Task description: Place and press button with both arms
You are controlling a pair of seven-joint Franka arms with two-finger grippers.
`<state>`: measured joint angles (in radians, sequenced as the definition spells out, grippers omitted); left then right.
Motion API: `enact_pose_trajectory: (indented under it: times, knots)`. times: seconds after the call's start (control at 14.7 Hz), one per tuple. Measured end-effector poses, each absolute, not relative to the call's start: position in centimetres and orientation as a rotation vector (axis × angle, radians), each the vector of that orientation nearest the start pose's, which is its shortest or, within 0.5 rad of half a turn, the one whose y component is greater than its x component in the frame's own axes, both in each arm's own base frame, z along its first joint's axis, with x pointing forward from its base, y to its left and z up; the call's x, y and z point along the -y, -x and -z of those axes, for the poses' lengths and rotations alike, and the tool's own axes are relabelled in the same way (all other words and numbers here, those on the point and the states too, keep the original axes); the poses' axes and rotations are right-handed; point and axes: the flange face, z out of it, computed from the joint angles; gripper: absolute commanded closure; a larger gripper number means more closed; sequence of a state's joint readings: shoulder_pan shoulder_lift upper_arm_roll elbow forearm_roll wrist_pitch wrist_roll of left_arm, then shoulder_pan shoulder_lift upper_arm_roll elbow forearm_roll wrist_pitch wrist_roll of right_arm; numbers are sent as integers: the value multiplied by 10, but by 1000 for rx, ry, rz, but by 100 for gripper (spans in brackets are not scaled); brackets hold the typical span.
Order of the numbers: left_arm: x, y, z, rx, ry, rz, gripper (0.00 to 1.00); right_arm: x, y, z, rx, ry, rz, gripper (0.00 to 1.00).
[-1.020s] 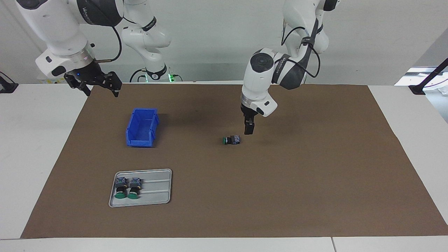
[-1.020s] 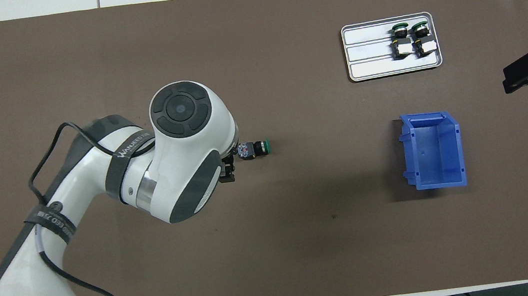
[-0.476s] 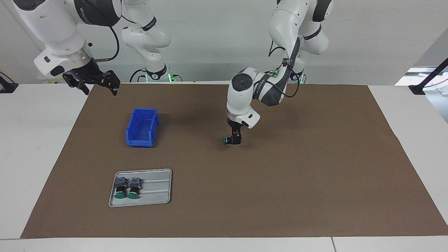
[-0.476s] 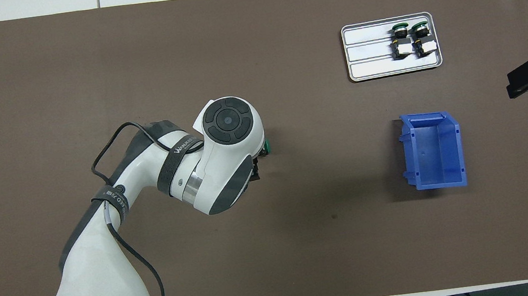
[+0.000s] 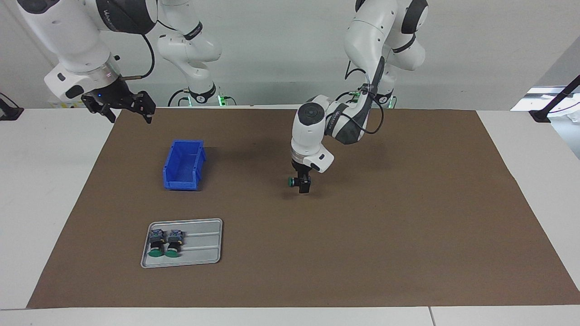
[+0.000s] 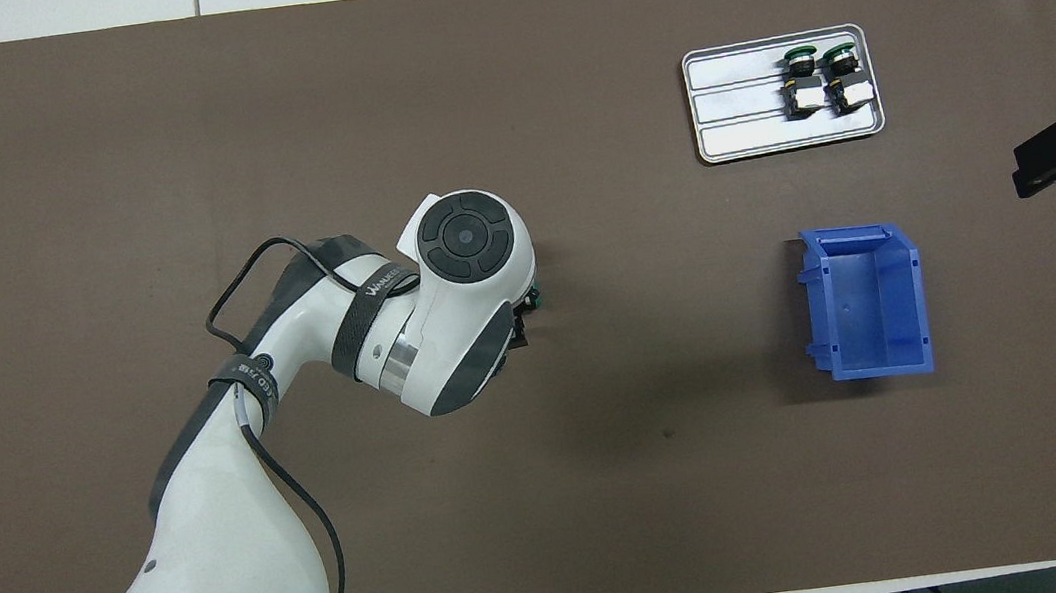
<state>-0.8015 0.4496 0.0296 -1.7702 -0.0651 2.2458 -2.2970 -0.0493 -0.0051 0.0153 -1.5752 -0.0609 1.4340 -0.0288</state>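
The left arm (image 6: pixel 240 493) is seen reaching to the middle of the brown mat (image 6: pixel 169 159), where a green button (image 6: pixel 535 298) is almost hidden under it, while two more buttons (image 6: pixel 824 79) are kept in a tray (image 6: pixel 739 124) near a blue bin (image 6: pixel 866 300).

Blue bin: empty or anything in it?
Empty. The bin shows only its bare blue floor in the overhead view; the facing view agrees.
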Motion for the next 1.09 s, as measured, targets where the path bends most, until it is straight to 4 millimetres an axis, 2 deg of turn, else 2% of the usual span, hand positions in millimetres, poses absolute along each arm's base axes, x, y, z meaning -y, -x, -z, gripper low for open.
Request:
enact_pose_trajectory:
  times: [0.2,0.48,0.54,0.75,0.95,1.09]
  knots:
    - [470,-461,-298,2202,2256,-59,6,25,-537,-614,-15,3191,-221,1]
    - [473,-461,-297,2203,2263,-59,28,25,-537,-614,-15,3190,-221,1]
    - [473,-461,-298,2207,2267,-58,28,25,-537,-614,-15,3190,-221,1]
    - [477,-459,-299,2206,2278,-58,38,25,-537,-614,-15,3190,-221,1]
    - [480,-457,-298,2204,2291,-58,59,25,-537,-614,-15,3190,-221,1]
    - [481,-456,-298,2204,2294,-58,67,25,-537,-614,-15,3190,-221,1]
